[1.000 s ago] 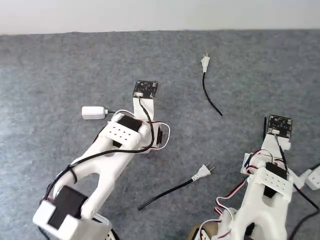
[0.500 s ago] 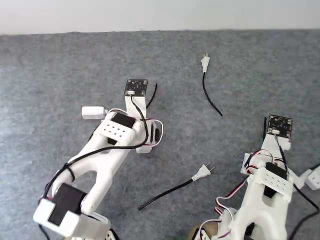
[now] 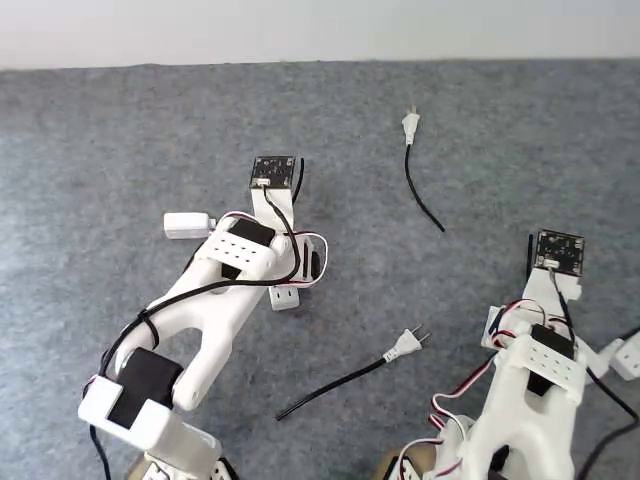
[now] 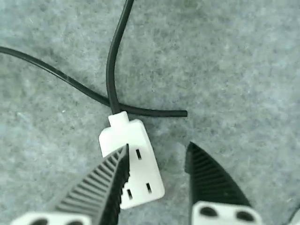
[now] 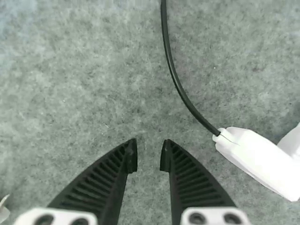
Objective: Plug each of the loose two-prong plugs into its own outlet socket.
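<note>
Left wrist view: the left gripper's [image 4: 157, 150] fingers hang open over the white outlet socket [image 4: 133, 164] on the desk [image 4: 243, 56]. A black cable [image 4: 56, 75] crosses just beyond the socket. The right gripper's [image 5: 149, 152] fingers are barely parted and empty.

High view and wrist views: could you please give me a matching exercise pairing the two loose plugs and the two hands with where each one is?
1. far plug
2. near plug
3. left hand
4. right hand

a. over bare carpet, beside a corded socket
b. lying mid-carpet, farther from the wall
c. open above a slotted socket
d. lying closest to the wall

Pairs: 1-d, 2-b, 3-c, 4-a.
</note>
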Robot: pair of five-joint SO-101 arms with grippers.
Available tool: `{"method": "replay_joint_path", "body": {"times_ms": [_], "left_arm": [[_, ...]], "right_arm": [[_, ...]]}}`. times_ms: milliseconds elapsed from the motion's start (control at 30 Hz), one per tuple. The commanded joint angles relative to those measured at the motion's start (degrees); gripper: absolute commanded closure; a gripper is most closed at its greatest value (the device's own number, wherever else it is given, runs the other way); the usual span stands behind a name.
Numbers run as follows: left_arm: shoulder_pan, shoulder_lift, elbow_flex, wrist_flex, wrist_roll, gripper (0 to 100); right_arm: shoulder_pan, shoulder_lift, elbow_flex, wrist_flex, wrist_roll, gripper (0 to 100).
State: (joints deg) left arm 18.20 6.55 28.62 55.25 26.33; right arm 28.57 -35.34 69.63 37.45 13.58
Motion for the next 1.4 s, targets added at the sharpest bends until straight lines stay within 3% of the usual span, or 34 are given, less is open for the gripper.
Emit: {"method": "replay_joint_path", "body": {"times_ms": [0, 367, 467, 700, 1167, 1367], "left_arm": [[-0.4, 0.8, 0.2, 0.4, 0.7, 84], [-1.9, 0.7, 0.5, 0.4, 0.5, 84], [-1.8, 0.3, 0.3, 0.2, 0.7, 84], [-2.2, -12.3, 7.6, -2.3, 0.4, 84], [-9.5, -28.0, 17.1, -3.9, -3.9, 84], [-18.5, -33.6, 21.5, -7.1, -5.1, 84]], "right_arm": [[-0.5, -1.2, -0.4, -0.6, 0.7, 90.9], [-0.5, -1.8, -0.6, -0.3, 0.7, 90.9], [-0.8, -1.9, -3.3, 5.1, -0.1, 90.9], [-4.0, -1.9, -5.5, 10.3, -5.1, 90.9], [-3.6, -1.8, -5.6, 11.1, -5.1, 90.9], [-4.2, -7.3, -12.2, 23.4, -9.3, 90.9]]}}
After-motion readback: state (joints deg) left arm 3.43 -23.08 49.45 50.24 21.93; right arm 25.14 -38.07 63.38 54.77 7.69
